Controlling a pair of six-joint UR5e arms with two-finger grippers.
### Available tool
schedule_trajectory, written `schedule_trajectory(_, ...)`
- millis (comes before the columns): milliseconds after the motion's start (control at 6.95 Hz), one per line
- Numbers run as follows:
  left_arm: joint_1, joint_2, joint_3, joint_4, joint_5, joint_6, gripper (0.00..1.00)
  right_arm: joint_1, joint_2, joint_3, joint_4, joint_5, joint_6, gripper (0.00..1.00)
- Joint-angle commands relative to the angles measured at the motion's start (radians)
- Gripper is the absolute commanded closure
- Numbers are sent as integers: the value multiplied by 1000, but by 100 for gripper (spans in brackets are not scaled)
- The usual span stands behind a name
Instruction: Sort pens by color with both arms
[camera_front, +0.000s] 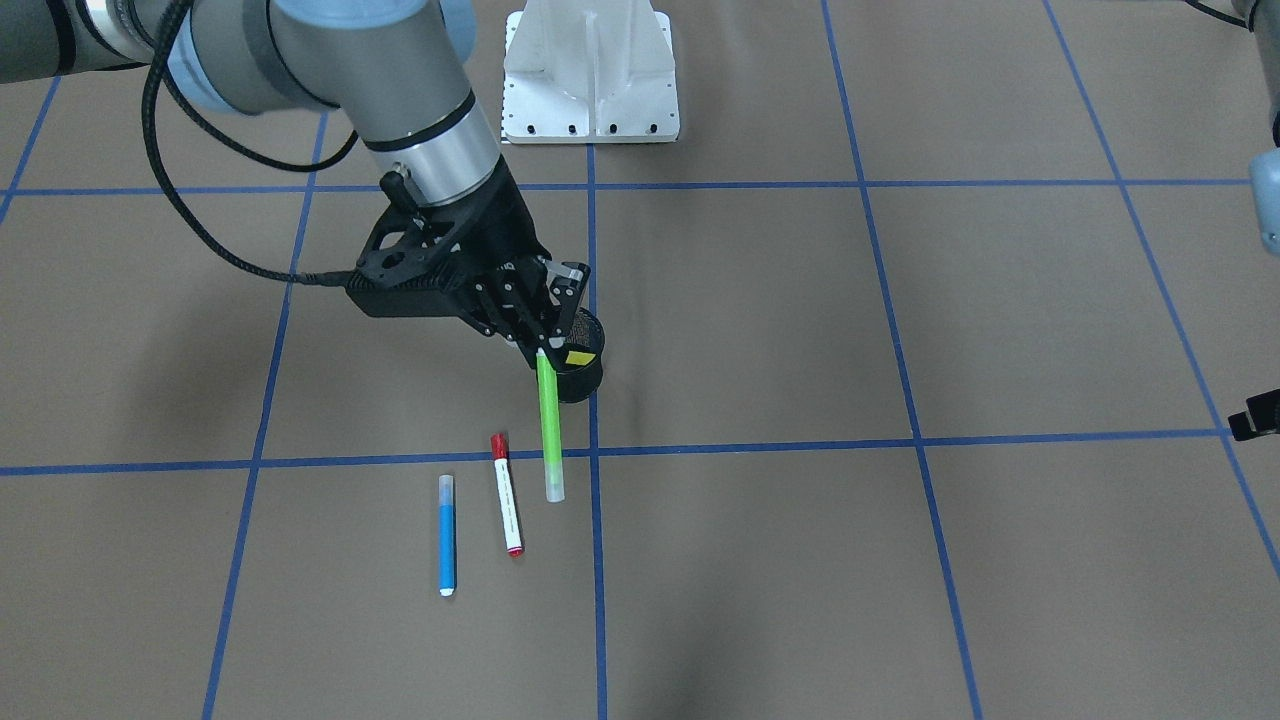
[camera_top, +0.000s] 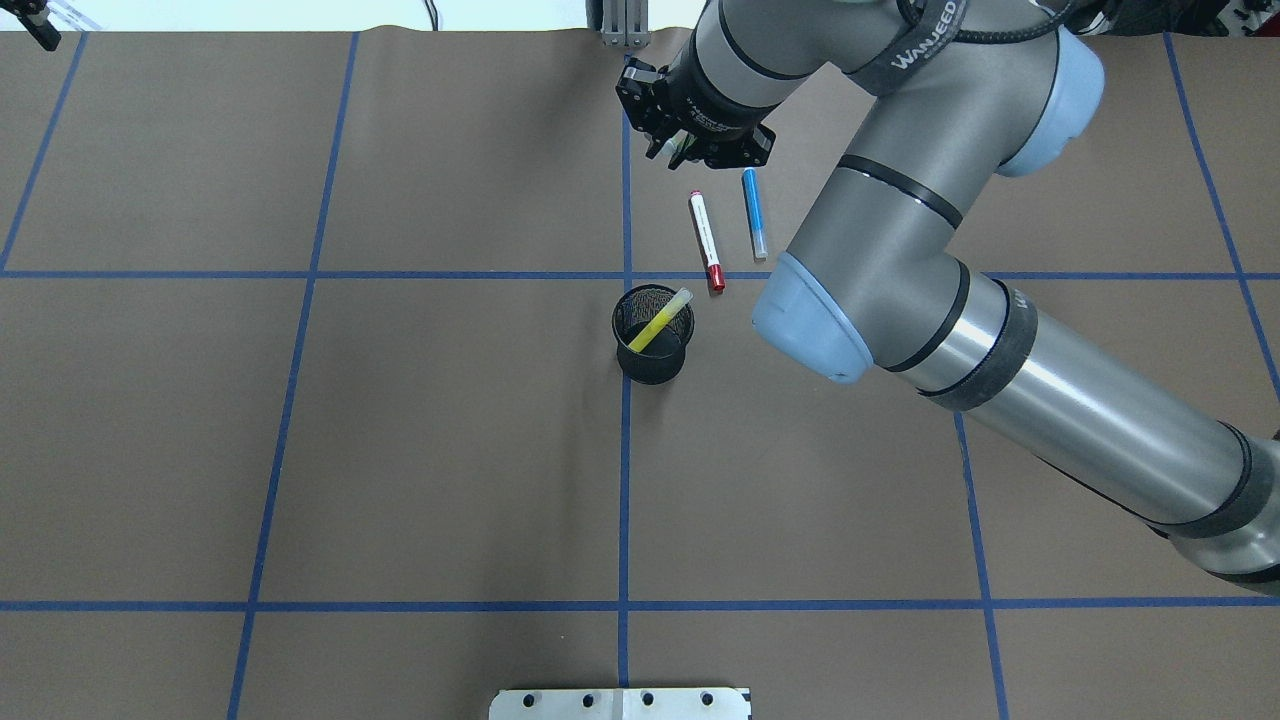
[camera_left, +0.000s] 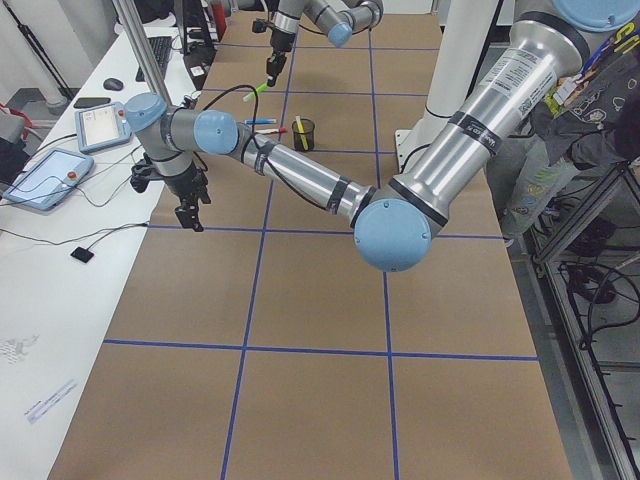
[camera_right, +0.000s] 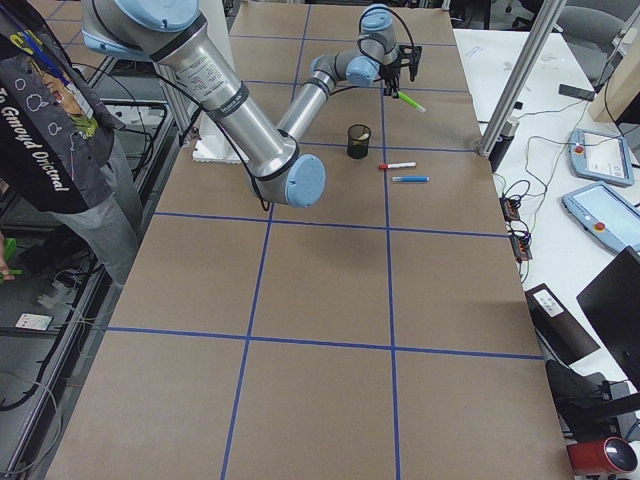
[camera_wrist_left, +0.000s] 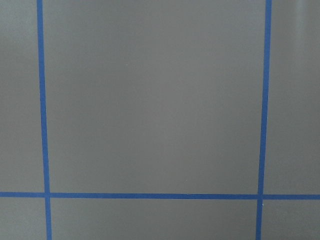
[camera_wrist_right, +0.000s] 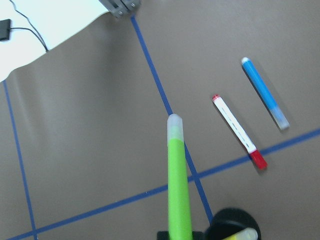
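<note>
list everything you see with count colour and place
table: one, brown, blue tape grid
mesh cup: one, black, on centre tape line
yellow pen: one, yellow, leaning in mesh cup
blue pen: one, blue, flat on table
red-capped pen: one, white, flat beside blue pen
green pen: one, lime, held above the table
pedestal base: one, white, robot's table edge
right arm: one, grey, jaws shut on green pen
left arm: one, grey, table's left end, jaws unclear

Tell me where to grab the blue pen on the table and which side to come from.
Grip the blue pen at mid-barrel from straight above, closing across its width. It lies flat and straight, and the red-capped pen beside it is apart, likely leaving room for a finger on each side.
</note>
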Motion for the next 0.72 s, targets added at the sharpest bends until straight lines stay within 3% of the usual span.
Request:
schedule_trajectory(0, -3, 7, -1, 2, 1, -1, 5, 3, 16, -234, 252, -18, -78, 83)
schedule_trajectory(288, 5, -1, -1, -1, -4, -68, 4, -7, 32, -295, 252, -32, -93, 82)
schedule_trajectory(576, 52, -29, -31, -11, -9, -289, 4, -25, 17, -296, 252, -46, -77, 77)
